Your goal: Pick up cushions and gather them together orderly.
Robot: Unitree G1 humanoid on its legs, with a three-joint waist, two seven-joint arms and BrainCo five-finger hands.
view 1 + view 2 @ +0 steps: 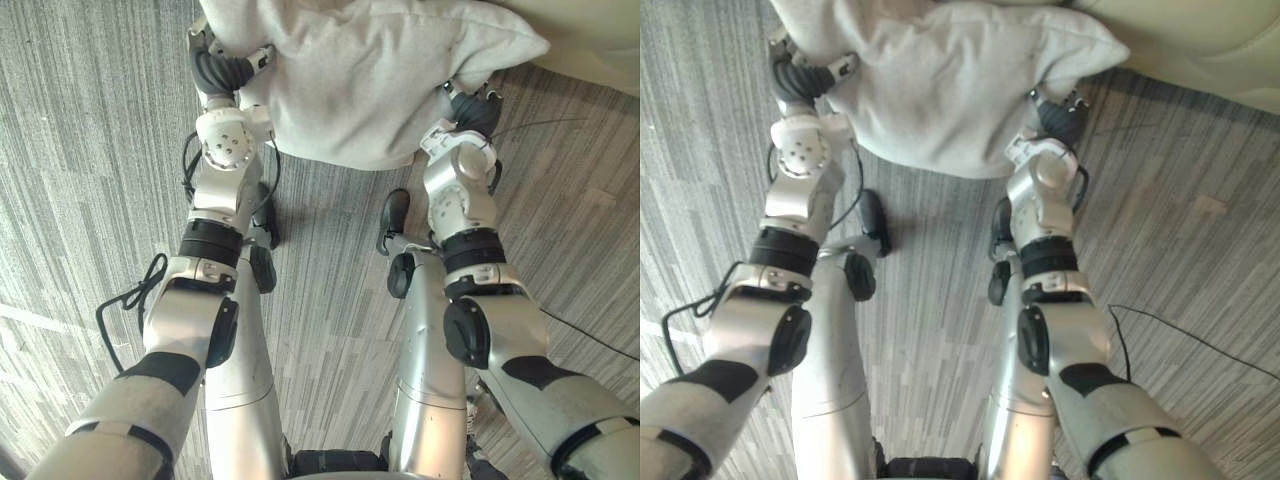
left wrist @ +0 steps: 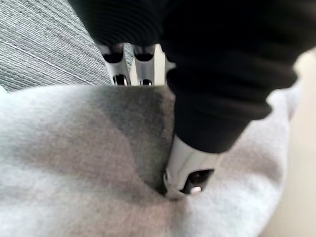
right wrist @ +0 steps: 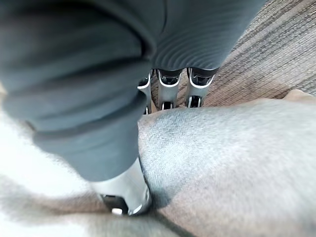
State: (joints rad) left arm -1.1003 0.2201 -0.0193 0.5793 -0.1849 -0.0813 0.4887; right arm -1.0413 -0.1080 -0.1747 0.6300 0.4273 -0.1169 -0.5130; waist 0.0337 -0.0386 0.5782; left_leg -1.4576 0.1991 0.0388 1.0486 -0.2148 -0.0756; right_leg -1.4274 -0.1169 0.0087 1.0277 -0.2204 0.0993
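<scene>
Left hand [image 2: 190, 170] and right hand [image 3: 126, 190] pinch the cushion [image 1: 370, 80], thumbs on top.

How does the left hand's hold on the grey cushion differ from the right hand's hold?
The left hand grips the cushion at its left edge; the right hand grips the right edge, close to a pointed corner. The left hand reaches farther forward from the robot than the right hand. What they share: each hand's thumb presses into the cushion's upper face while its fingers pass beneath the edge, so both pinch it.
</scene>
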